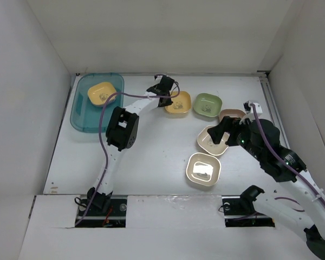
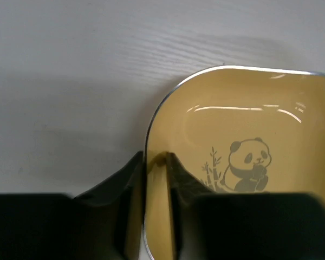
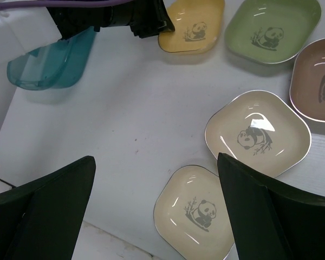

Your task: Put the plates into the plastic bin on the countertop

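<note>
Partly out of frame, yellow plate [image 2: 244, 135] in left end effector [image 2: 153, 158].

Bright, even overhead light, soft shadows, white glare on beige plate [image 1: 203, 170].

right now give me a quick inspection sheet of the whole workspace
surface: white countertop, flat and matte
job's things: plastic bin at far left holds one yellow plate; on the countertop lie a second yellow plate, a green plate, a brown plate, a far beige plate and a near beige plate
clutter: nothing seen
tools: left tool clamped on the second yellow plate's rim; right tool open, near the beige plates
cables: purple cables run along both arms
surroundings: white walls on three sides
</note>
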You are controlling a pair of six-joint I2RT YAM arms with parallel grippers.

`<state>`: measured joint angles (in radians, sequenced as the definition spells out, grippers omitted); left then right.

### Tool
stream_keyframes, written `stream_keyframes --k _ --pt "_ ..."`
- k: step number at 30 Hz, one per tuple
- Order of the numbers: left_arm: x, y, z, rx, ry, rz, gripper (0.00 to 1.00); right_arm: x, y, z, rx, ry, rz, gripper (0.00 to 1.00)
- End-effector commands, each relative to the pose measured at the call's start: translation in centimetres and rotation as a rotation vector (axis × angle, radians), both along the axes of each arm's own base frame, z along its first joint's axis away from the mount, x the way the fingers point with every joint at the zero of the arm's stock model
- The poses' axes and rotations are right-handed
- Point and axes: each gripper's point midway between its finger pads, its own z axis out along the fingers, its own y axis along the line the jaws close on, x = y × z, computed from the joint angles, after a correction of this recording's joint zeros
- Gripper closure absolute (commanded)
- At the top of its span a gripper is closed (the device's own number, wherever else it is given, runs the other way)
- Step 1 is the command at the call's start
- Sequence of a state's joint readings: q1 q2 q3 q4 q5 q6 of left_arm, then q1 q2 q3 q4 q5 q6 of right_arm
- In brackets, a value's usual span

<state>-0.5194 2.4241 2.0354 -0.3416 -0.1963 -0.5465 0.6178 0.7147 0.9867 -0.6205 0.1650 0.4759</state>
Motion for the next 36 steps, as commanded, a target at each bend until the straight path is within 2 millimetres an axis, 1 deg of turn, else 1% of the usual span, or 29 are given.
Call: stream_keyframes --k 1,2,3,4,5,6,7,8,9,10,11,12,14,15,16,17,18,19,20,21,22,23,24,25,27,28,33,35,36 --pt "-0.5 1.7 0.2 0.062 0.021 0.046 0.86 -0.1 0.5 2.2 0.045 -0.052 0.018 0.0" --pt "-0.6 2.7 0.6 0.094 0.018 0.093 1.0 -0.1 0.5 2.2 0.045 -0.052 0.018 0.0" --pt "-0.6 3.3 1.5 0.107 0.004 0.127 1.0 -0.1 0.5 2.2 0.045 -0.052 0.018 0.0" --pt "-0.7 4.0 3.6 0.107 -0.027 0.161 1.0 -0.2 0.4 2.0 0.04 -0.044 0.018 0.0" --pt "-1.1 4.7 4.8 0.118 -0.032 0.194 1.0 -0.3 0.3 2.3 0.045 -0.052 0.018 0.0" --pt "-0.7 6.5 6.6 0.128 -0.064 0.264 1.0 -0.3 0.3 2.3 0.045 -0.052 0.018 0.0" --pt "-0.9 7.4 9.4 0.073 -0.099 0.312 1.0 -0.3 0.3 2.3 0.045 -0.052 0.018 0.0" --pt "-0.6 9.2 10.9 0.054 -0.117 0.352 1.0 -0.3 0.3 2.3 0.045 -0.052 0.018 0.0" --pt "-0.3 10.0 12.7 0.012 -0.148 0.37 1.0 -0.3 0.3 2.3 0.045 -0.052 0.018 0.0" --pt "-0.5 10.6 13.6 -0.02 -0.154 0.369 1.0 -0.3 0.3 2.3 0.045 -0.052 0.018 0.0" --pt "-0.3 12.7 17.4 -0.08 -0.22 0.407 1.0 -0.3 0.3 2.3 0.045 -0.052 0.018 0.0" --pt "-0.1 13.7 19.2 -0.112 -0.26 0.422 1.0 -0.3 0.3 2.3 0.045 -0.052 0.018 0.0" --pt "-0.5 16.9 21.0 -0.144 -0.285 0.487 1.0 -0.3 0.3 2.3 0.045 -0.052 0.018 0.0" --pt "-0.2 21.1 23.1 -0.185 -0.326 0.589 1.0 -0.5 0.2 2.5 0.051 -0.059 0.018 0.0" --pt "-0.6 23.5 23.0 -0.186 -0.309 0.637 1.0 -0.6 0.2 2.3 0.045 -0.052 0.018 0.0" --pt "-0.6 25.0 22.6 -0.218 -0.284 0.638 1.0 -0.6 0.1 2.3 0.038 -0.056 0.021 0.0" --pt "-0.6 29.6 22.7 -0.233 -0.291 0.708 1.0 -0.6 0.3 2.2 0.04 -0.054 0.029 0.0" --pt "-0.2 31.4 22.7 -0.229 -0.311 0.703 1.0 -0.8 0.1 2.5 0.047 -0.064 0.03 0.0" --pt "-0.1 32.3 22.5 -0.245 -0.306 0.672 1.0 -1.0 0.0 2.3 0.047 -0.064 0.03 0.0" --pt "0.2 33.9 20.6 -0.225 -0.271 0.684 1.0 -1.1 0.2 2.3 0.049 -0.062 0.04 0.0" --pt "0.3 36.7 20.3 -0.218 -0.266 0.689 1.0 -1.2 0.0 2.1 0.041 -0.068 0.043 0.0" --pt "0.5 38.4 19.6 -0.212 -0.258 0.721 1.0 -1.2 0.0 2.1 0.041 -0.068 0.043 0.0" --pt "0.7 38.7 18.8 -0.254 -0.238 0.682 1.0 -1.4 0.2 2.1 0.045 -0.066 0.056 0.0" --pt "1.0 40.4 17.7 -0.286 -0.224 0.666 1.0 -1.4 0.3 2.1 0.039 -0.068 0.068 0.0" --pt "1.6 40.6 17.1 -0.292 -0.226 0.623 1.0 -1.4 0.5 1.9 0.026 -0.064 0.08 0.0" --pt "1.9 40.9 17.2 -0.25 -0.235 0.586 1.0 -1.3 0.6 2.1 0.031 -0.072 0.08 0.0" --pt "1.8 41.1 16.7 -0.195 -0.225 0.544 1.0 -0.7 1.4 2.1 0.028 -0.073 0.1 0.0" --pt "2.2 41.3 15.8 -0.179 -0.197 0.533 1.0 -0.9 1.8 2.3 0.04 -0.076 0.127 0.0" --pt "2.0 41.3 14.9 -0.172 -0.172 0.529 1.0 -0.9 1.9 1.8 0.034 -0.068 0.127 0.0"
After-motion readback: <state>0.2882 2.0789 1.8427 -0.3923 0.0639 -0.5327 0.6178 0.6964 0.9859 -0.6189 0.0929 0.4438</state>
